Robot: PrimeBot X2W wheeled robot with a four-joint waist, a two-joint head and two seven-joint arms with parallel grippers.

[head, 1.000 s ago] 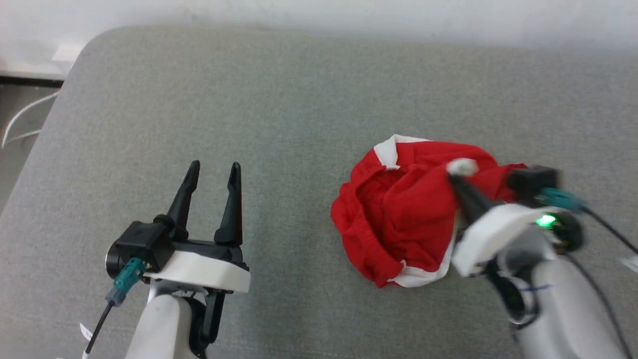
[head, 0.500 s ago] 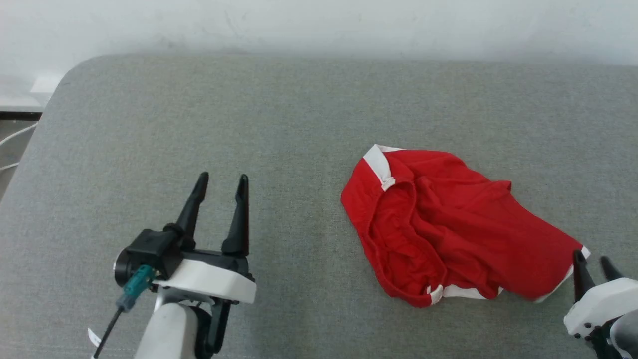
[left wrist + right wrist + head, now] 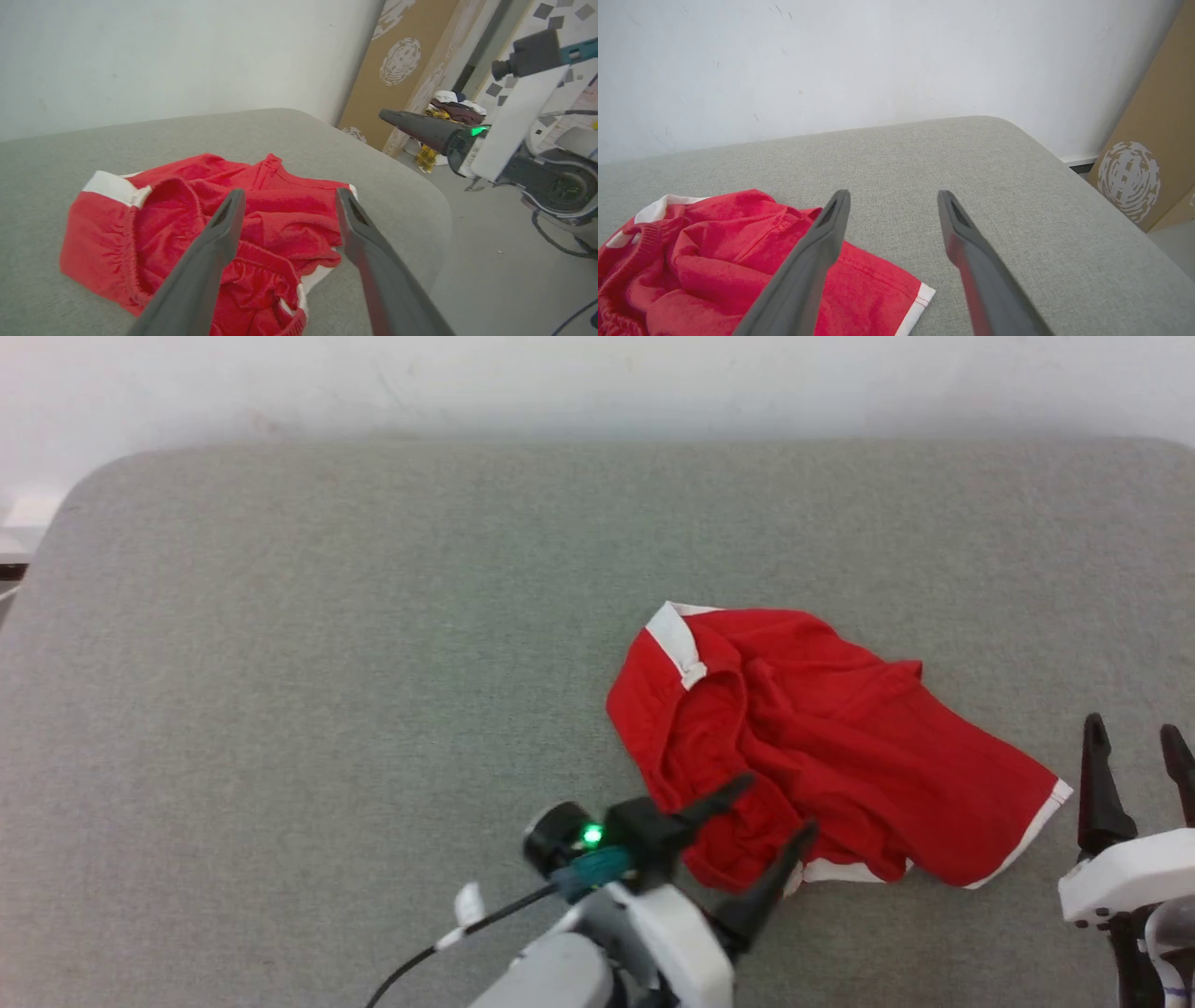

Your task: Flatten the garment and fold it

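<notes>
The garment (image 3: 840,747), red shorts with white stripes, lies rumpled right of centre on the grey padded surface (image 3: 327,663). Its gathered waistband faces left and one leg stretches out to the right. My left gripper (image 3: 775,810) is open at the garment's near-left edge, its fingers in the air well above the waistband folds. The left wrist view shows the same fingers spread (image 3: 288,193) above the red garment (image 3: 140,233). My right gripper (image 3: 1130,728) is open and holds nothing, just right of the leg hem. In the right wrist view that gripper (image 3: 894,193) is beside the garment (image 3: 714,261).
A white wall (image 3: 597,383) runs behind the surface. The surface's rounded right end (image 3: 1064,163) drops to the floor beside a brown cardboard box (image 3: 1157,154). A pile of clothes (image 3: 451,105) lies on the floor beyond. My right arm's finger (image 3: 416,126) is above the surface.
My right gripper pulled the leg out to the right, opened and let go of the garment. My left arm swung right to the waistband. The head camera shifted.
</notes>
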